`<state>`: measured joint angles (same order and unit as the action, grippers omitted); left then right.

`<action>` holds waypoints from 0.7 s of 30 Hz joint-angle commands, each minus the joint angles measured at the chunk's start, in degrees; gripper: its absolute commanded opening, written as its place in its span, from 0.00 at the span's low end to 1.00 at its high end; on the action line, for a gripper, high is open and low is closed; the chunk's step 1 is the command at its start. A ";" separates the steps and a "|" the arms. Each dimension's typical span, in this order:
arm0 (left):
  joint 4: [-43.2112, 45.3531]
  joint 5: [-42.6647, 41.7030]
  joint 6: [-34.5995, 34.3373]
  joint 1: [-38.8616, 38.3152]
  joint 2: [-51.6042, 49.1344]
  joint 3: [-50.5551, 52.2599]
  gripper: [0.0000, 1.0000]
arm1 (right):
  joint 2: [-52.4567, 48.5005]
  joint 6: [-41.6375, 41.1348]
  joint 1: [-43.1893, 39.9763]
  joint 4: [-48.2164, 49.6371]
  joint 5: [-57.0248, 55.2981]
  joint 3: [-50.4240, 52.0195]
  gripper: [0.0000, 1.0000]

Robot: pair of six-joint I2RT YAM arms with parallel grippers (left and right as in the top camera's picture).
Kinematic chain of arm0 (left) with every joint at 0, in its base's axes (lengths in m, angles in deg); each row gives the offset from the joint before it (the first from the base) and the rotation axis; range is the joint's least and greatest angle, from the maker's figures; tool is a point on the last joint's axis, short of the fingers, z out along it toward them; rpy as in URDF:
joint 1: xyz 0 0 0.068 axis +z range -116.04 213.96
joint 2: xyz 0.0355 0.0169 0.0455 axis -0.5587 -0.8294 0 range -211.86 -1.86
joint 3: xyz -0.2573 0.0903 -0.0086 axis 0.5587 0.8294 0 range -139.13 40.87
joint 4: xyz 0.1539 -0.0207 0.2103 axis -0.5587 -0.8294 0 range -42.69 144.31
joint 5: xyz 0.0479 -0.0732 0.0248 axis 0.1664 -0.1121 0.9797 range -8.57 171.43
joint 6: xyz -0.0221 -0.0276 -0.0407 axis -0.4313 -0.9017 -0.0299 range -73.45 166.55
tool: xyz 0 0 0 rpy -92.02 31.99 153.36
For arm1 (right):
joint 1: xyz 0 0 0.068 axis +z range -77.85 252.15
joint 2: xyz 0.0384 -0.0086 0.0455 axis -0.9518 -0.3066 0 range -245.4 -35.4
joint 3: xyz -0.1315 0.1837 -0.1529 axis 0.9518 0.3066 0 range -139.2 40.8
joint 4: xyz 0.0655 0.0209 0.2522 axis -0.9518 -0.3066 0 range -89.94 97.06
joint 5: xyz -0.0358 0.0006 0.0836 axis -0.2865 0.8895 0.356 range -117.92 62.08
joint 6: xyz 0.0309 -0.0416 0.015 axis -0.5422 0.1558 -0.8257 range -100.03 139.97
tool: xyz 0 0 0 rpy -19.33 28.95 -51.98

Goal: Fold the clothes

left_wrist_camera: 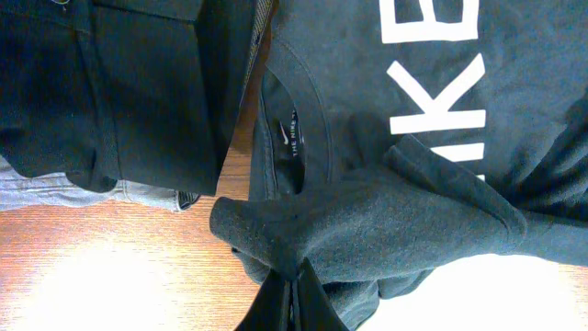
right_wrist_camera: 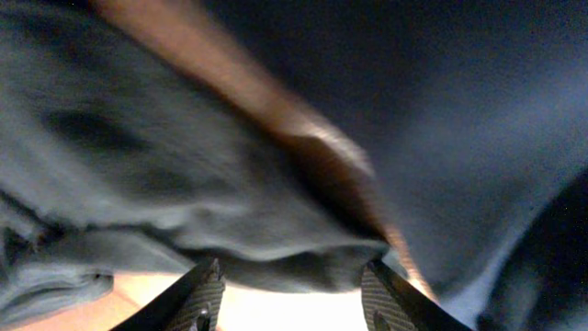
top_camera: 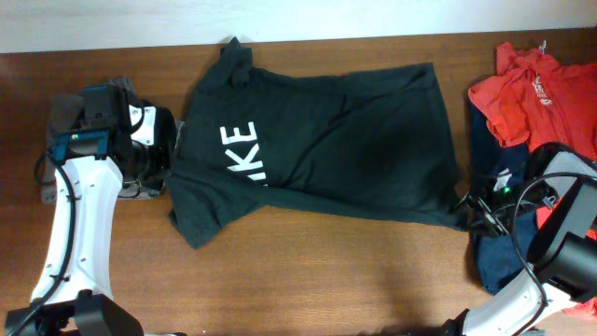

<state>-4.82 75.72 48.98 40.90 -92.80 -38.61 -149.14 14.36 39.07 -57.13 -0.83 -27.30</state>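
Pinching a soft rumpled fold of the dark T-shirt spread across the wooden table, my left gripper is clamped tight while my right gripper gapes at its hem

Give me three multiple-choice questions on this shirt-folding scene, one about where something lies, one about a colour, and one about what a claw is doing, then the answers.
1. In the overhead view, where does the red garment lie?
A. top right
B. bottom left
C. centre

2. What colour are the letters on the dark T-shirt?
A. yellow
B. white
C. red

3. What state is the left claw in?
A. open, holding nothing
B. shut on a fold of the dark T-shirt
C. shut on the red garment

Answers:
1 A, it lies by the right edge near the top.
2 B, the block letters show white against the dark cloth.
3 B, the left wrist view shows it pinched on bunched dark cloth.
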 commanded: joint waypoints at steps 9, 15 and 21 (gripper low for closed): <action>-0.20 0.42 0.68 0.35 1.33 -1.31 0.01 | 3.63 -1.11 -0.20 -9.42 2.01 -6.16 0.54; -0.26 0.44 0.70 0.35 1.36 -1.31 0.01 | 3.63 -8.76 -0.22 -4.42 -2.49 0.90 0.57; -0.26 0.44 0.70 0.35 1.33 -1.31 0.00 | 3.63 -12.09 -0.33 0.28 -2.97 5.46 0.54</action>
<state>-5.02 75.74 48.98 40.90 -92.80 -38.61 -146.47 5.36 39.00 -58.07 -2.36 -23.27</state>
